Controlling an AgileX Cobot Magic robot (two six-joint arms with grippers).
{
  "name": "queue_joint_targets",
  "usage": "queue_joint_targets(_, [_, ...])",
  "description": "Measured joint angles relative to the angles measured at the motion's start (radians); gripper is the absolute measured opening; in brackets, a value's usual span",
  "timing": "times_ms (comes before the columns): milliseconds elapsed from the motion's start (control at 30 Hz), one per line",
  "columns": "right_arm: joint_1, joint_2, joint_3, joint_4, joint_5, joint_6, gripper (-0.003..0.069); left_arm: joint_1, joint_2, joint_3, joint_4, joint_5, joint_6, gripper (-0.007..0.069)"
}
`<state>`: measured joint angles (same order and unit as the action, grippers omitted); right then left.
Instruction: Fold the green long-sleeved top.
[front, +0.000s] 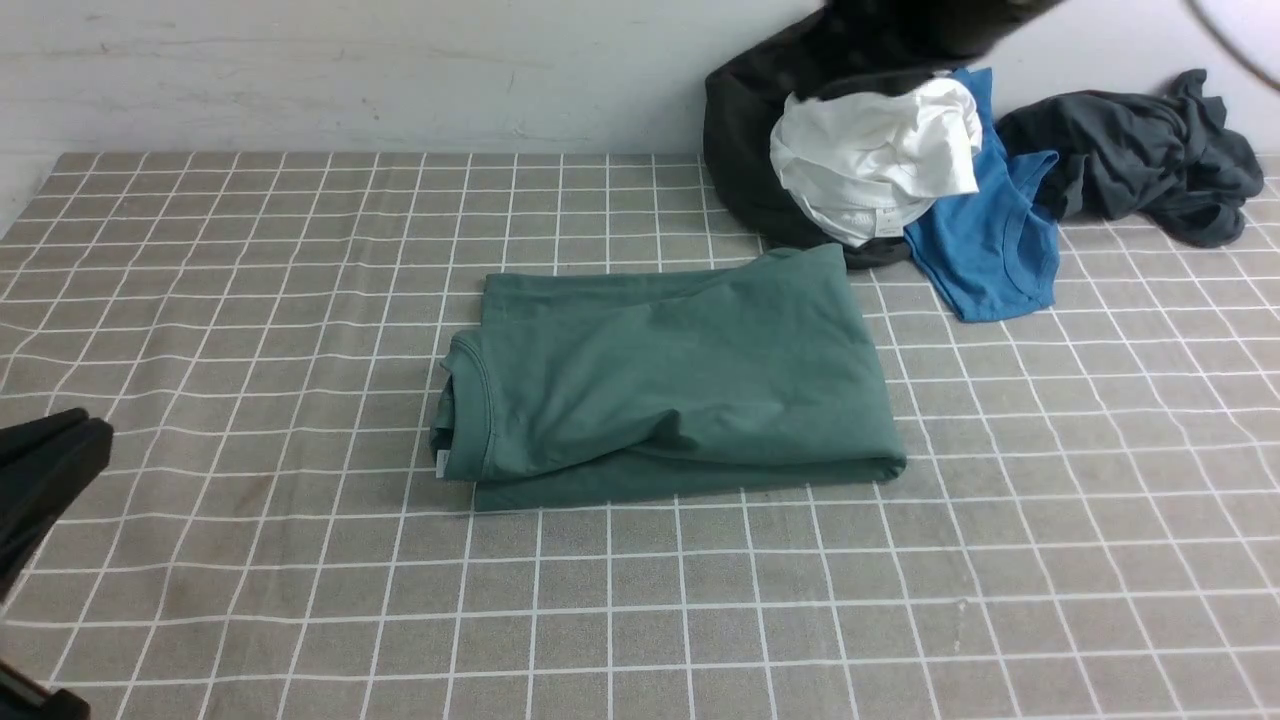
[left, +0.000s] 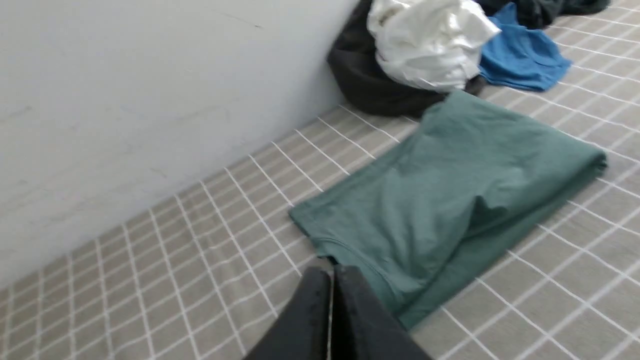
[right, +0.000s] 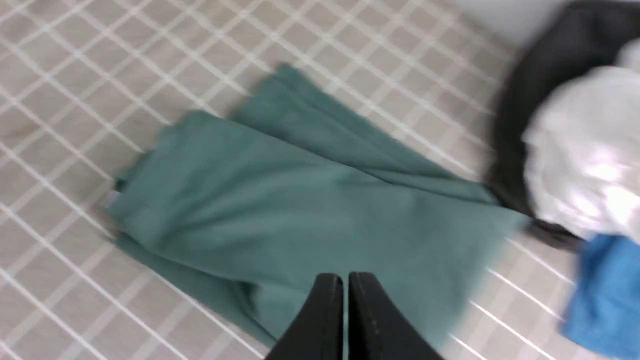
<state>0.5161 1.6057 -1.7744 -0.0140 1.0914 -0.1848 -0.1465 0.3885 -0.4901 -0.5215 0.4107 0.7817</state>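
A: Green long-sleeved top (front: 670, 385)?
B: Folded into a rectangle at mid-counter (front: 300, 600), long axis running left to right, collar (front: 478, 395) toward the robot's left, folded edge toward the right. Far right corner just touching the black garment (front: 750, 130).

A: Surface, room?
B: Grey cloth gridded with white lines; plain pale wall (front: 350, 70) behind. Heaped at far right: white garment (front: 875, 160), blue tee (front: 990, 240), dark grey garment (front: 1140, 150).

A: Writing?
B: Small white tag (front: 441, 460) by the collar, too small to read.

A: Hands?
B: Left hand (left: 332, 280) pressed shut, gripping nothing, raised at the far left. Right hand (right: 345, 285) likewise shut and empty, above the heap.
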Motion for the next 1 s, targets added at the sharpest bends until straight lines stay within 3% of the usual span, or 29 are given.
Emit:
queue_joint_targets(233, [-0.043, -0.374, 0.471, -0.049, -0.188, 0.001, 0.0009, 0.000, -0.091, 0.170, -0.001, -0.205, 0.016, -0.0007])
queue_joint_targets(500, [-0.043, -0.962, 1.169, 0.025, -0.701, 0.067, 0.0009, -0.044, -0.108, 0.183, -0.046, -0.228, 0.012, -0.0007])
queue_joint_targets(767, [-0.043, -1.412, 1.582, 0.065, -0.975, 0.079, 0.0009, -0.046, -0.108, 0.183, -0.060, -0.176, 0.012, -0.0007])
queue_joint_targets(1000, [-0.043, -1.613, 1.776, 0.133, -1.069, 0.100, 0.0009, -0.046, -0.108, 0.183, -0.060, -0.147, 0.011, -0.0007])
